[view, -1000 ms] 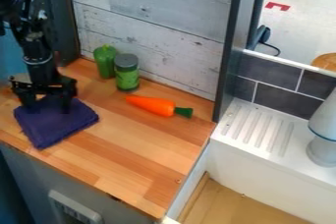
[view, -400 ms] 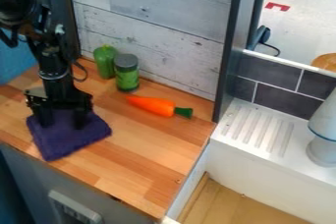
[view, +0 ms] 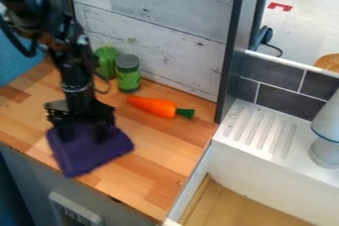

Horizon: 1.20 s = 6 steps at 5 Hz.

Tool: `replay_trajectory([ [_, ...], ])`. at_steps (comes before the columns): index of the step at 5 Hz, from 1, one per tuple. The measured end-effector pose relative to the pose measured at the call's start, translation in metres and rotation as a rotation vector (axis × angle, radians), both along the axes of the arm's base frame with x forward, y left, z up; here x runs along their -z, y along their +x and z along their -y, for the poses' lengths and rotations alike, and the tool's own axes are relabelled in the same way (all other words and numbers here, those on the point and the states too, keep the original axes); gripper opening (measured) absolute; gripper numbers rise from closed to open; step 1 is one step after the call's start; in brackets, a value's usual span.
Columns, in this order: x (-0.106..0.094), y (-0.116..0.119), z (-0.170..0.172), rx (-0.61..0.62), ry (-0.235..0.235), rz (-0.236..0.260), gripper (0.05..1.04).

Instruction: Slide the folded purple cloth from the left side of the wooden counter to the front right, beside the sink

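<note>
As we look down at the wooden counter [view: 155,175], we see the black gripper [view: 83,137] upright over the purple cloth [view: 96,158].
We see its two fingers standing wide apart, their lower ends at the cloth, which lies on the counter's left part, towards its front edge, and spreads out before the gripper. Behind and to the right we find the orange toy carrot [view: 153,106] on its side, its green end pointing right. Near the grey wooden panel [view: 162,27], we see a green jar [view: 128,79] with a dark lid, upright just beside a green pepper [view: 106,60]. Farther right, we see a white ribbed ledge [view: 259,132].
</note>
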<state>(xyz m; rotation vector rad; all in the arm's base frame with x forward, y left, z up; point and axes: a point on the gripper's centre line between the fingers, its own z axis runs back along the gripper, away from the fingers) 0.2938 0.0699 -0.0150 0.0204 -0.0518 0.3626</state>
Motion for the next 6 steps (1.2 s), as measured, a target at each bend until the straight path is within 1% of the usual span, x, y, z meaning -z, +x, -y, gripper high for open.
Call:
replay_trajectory([
  [2,-0.002,0.002,0.060,0.101,-0.052,-0.030,1.000],
  [3,-0.007,0.008,0.085,0.126,-0.067,-0.030,1.000],
  [4,-0.014,0.016,0.096,0.123,-0.086,-0.017,1.000],
  [5,-0.019,0.022,0.099,0.120,-0.097,-0.014,1.000],
  [6,-0.034,0.025,0.089,0.100,-0.109,0.011,1.000],
])
